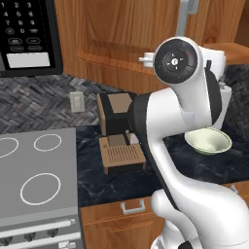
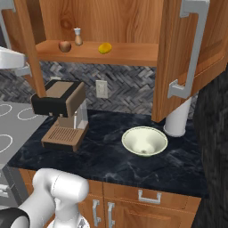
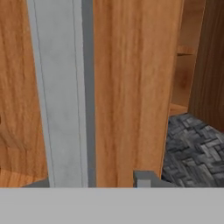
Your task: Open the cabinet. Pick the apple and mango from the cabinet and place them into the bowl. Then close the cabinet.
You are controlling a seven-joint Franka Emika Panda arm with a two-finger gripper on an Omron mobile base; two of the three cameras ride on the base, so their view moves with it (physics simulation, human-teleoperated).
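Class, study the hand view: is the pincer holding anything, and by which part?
It cannot be told. The grey bar handle on the cabinet door stands right before the camera, one fingertip beside it, but no clamping shows.

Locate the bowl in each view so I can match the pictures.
Left base view: the bowl sits at right on the dark counter, partly behind the white arm.
Right base view: centre-right on the counter.
Hand view: not in it.
Shared landmark: the coffee machine.
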